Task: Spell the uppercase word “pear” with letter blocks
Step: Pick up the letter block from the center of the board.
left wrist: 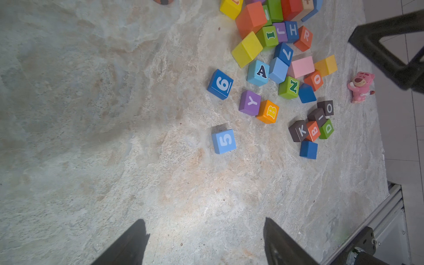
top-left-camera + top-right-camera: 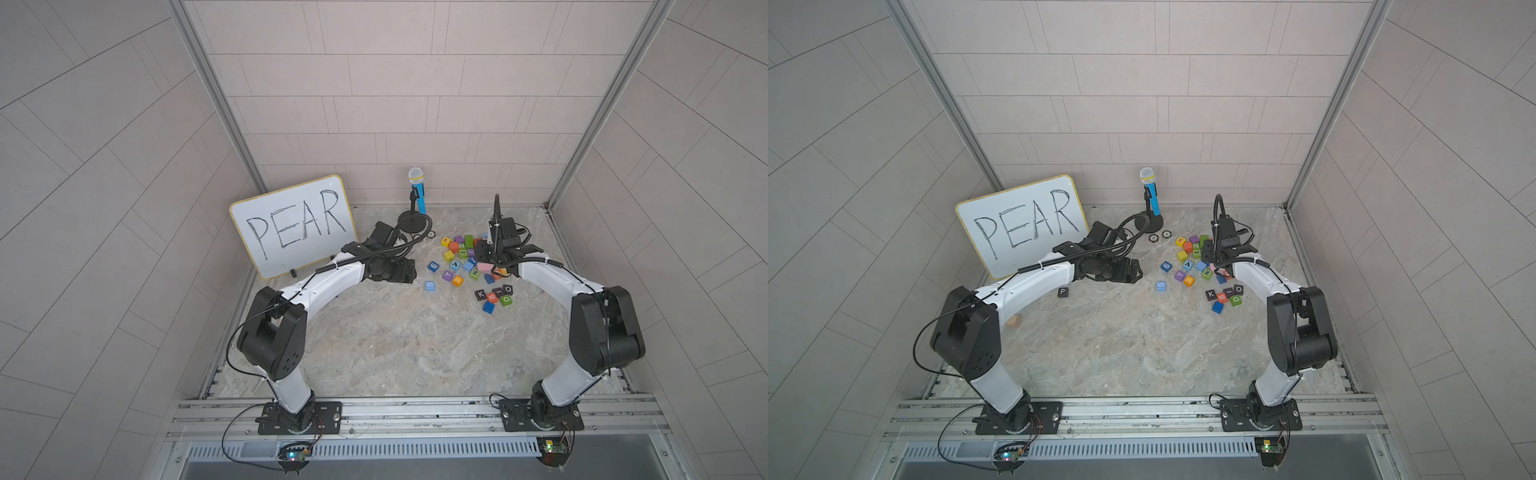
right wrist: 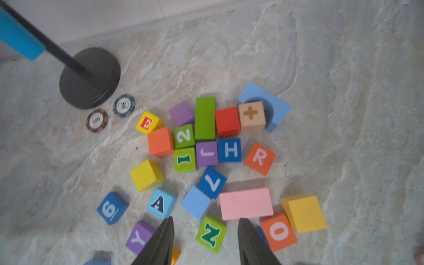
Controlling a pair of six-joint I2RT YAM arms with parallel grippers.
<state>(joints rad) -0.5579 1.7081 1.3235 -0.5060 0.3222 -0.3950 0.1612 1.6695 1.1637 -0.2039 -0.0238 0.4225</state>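
The left gripper (image 1: 204,220) hangs wide open and empty above the marbled table (image 1: 91,114). The right gripper (image 3: 206,219) is partly open and also empty, its fingers framing a green N block (image 3: 211,234) without gripping it. Among the piled letter blocks (image 3: 206,152), yellow E (image 3: 146,123), blue A (image 3: 160,203) and orange-red R (image 3: 260,158) lie face up, while the dark P block (image 2: 1062,292) sits alone near the left arm (image 2: 1034,278) in a top view.
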